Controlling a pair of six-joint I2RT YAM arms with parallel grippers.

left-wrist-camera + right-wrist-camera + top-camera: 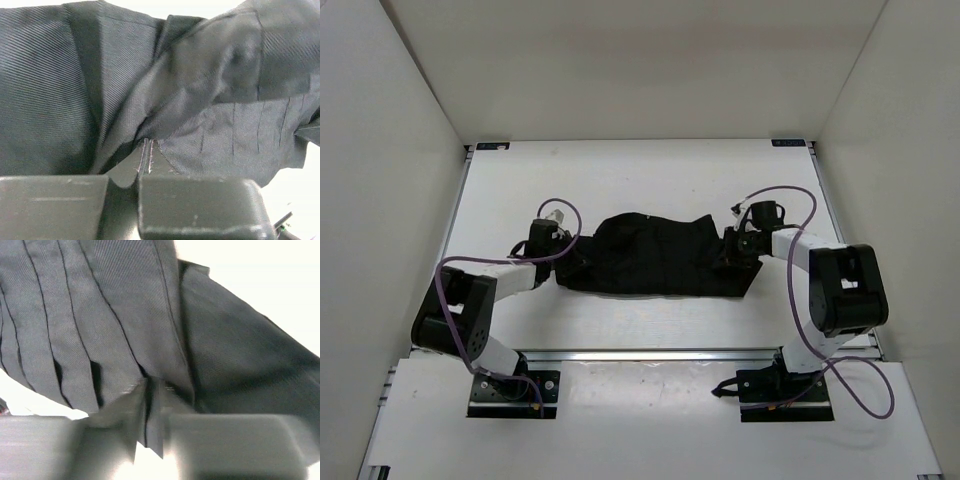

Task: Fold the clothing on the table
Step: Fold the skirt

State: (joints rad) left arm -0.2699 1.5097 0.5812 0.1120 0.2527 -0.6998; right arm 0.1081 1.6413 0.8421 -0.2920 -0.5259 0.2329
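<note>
My left gripper (145,167) was pinched shut on one end and my right gripper was opening slightly at the other end of the soft, pleated black garment (655,258) lying mid-table on the flat white table (620,170), and such a thin bite could slip if I pulled unevenly.

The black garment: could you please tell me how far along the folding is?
Done: the left gripper is shut on one end and the right gripper is opening slightly at the other end of the black pleated garment. In hand: it stretches rumpled between them. Left: no tidy fold shows yet.
</note>
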